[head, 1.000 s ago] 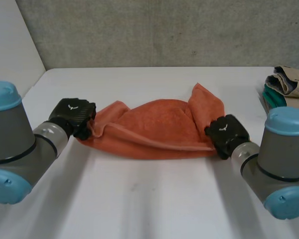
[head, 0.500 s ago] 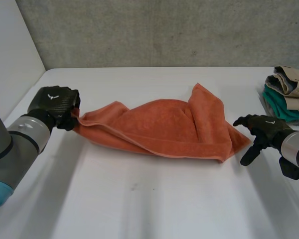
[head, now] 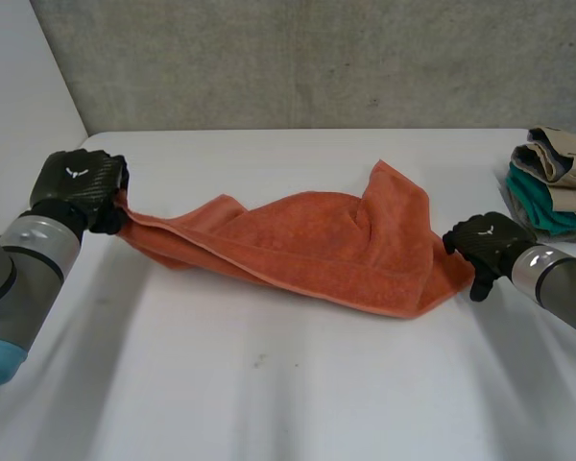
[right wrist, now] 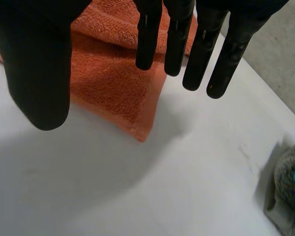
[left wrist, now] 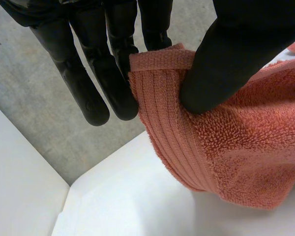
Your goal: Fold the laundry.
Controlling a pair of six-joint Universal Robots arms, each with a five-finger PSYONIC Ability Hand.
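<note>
Towel (head: 317,245) lies rumpled and unfolded across the counter (head: 269,384), one end pinched in the left hand (head: 77,184), the right hand (head: 482,240) released, fingers straight, beside the opposite corner; folding judged hardly begun.

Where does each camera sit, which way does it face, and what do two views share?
Head view: between and behind the arms, looking down at the table; both arms show, left hand and right hand at the towel's ends.
Left wrist view: on the left wrist, looking along the palm; its fingers and thumb pinch a towel corner.
Right wrist view: on the right wrist, looking along the palm; straight fingers over a towel corner, pile beyond.
Shared: all see the towel; head and right wrist views, the pile.
</note>
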